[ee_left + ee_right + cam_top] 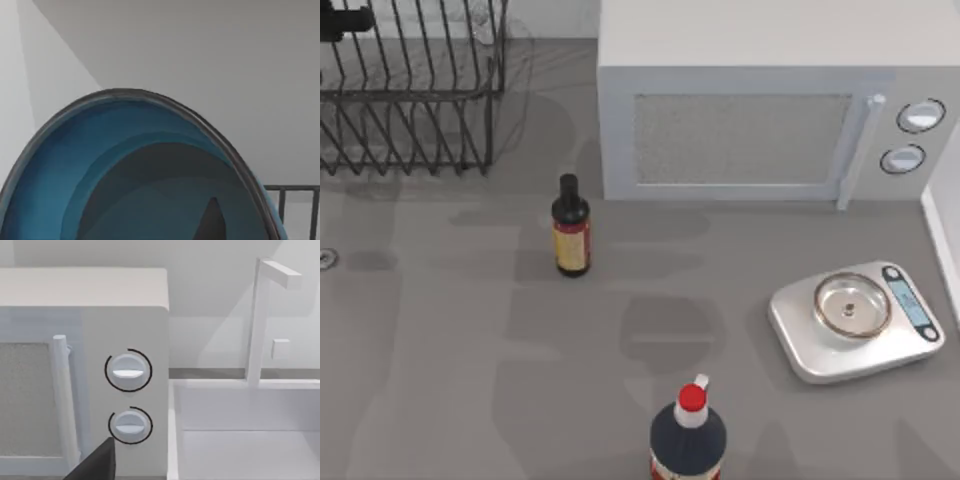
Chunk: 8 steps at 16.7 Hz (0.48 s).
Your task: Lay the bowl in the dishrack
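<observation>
The bowl [125,165], blue glazed inside with a dark thin rim, stands on edge close before the left wrist camera. A dark fingertip [213,222] of my left gripper lies against its inner side, so the gripper looks shut on the bowl's rim. Dishrack bars [295,200] show just past the bowl's edge. In the top view the dark wire dishrack [410,100] stands at the table's far left, and a dark part of my left arm [342,22] hangs over its far left corner. A dark part of my right gripper [95,462] faces the microwave's knobs.
A white microwave [760,120] stands at the back, right of the rack. A dark bottle [570,228] stands in front of it. A steel scale [855,318] lies at the right, a red-capped bottle [688,435] at the front edge, and a white sink [250,440] beyond the microwave.
</observation>
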Each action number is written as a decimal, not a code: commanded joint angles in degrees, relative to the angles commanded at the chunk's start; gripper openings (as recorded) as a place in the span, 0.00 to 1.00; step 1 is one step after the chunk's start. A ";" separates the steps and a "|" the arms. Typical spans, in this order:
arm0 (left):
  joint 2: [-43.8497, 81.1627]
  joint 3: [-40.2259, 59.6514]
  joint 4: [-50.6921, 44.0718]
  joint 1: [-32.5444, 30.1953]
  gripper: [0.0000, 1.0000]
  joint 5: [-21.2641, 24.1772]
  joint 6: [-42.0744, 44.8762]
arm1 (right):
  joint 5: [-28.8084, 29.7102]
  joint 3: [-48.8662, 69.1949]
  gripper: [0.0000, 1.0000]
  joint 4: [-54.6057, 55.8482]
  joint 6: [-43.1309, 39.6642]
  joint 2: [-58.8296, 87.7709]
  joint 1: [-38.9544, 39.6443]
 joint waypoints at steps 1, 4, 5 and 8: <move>0.00 0.00 0.00 0.00 0.75 0.00 0.00 | 0.00 0.00 1.00 0.00 0.00 0.00 0.00; 0.00 0.00 0.00 0.00 0.98 0.00 0.00 | 0.00 0.00 1.00 0.00 0.00 0.00 0.00; 0.00 0.00 0.00 0.00 1.00 0.00 0.00 | 0.00 0.00 1.00 0.00 0.00 0.00 0.00; 0.00 0.00 0.00 0.00 1.00 0.00 0.00 | 0.00 0.00 1.00 0.00 0.00 0.00 0.00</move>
